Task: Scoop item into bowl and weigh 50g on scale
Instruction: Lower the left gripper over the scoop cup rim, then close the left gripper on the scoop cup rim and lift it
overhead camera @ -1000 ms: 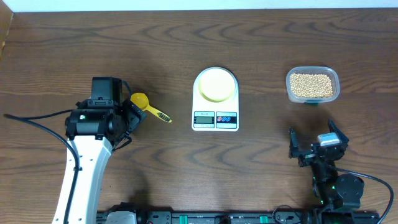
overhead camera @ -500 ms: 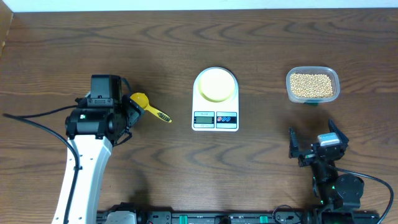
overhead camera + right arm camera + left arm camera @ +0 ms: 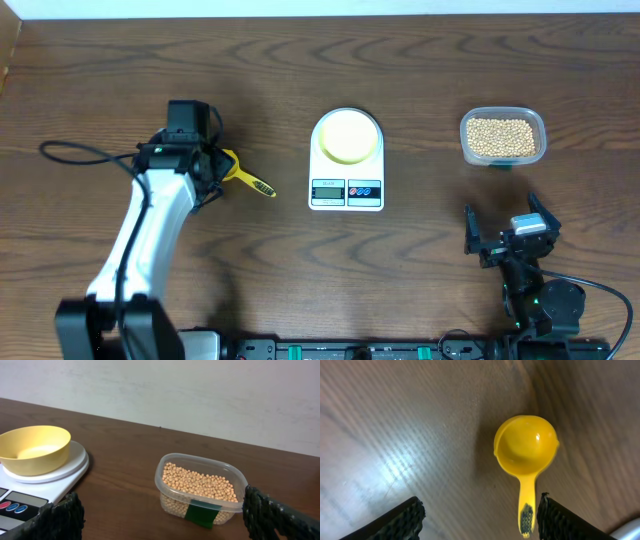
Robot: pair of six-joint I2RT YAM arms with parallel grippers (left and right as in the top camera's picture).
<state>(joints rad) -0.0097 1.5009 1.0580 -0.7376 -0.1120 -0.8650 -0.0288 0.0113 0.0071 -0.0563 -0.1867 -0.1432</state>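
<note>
The tan beans [image 3: 501,135] fill a clear plastic tub [image 3: 503,137] at the back right, also in the right wrist view [image 3: 200,482]. The pale yellow bowl [image 3: 348,134] sits on the white scale [image 3: 346,160], also in the right wrist view [image 3: 34,450]. A bright yellow measuring spoon [image 3: 526,452] lies on the table left of the scale [image 3: 245,177]. My left gripper [image 3: 480,519] is open just above it, the handle close to its right finger. My right gripper [image 3: 160,515] is open and empty near the front right, facing the tub.
The scale's display and buttons [image 3: 346,190] face the front edge. A black cable [image 3: 80,152] trails from the left arm across the left of the table. A pale wall [image 3: 200,395] stands behind the table's far edge.
My left arm has swung toward the back right, and its gripper now sits over the yellow spoon, covering the scoop from above. The right arm has not moved.
</note>
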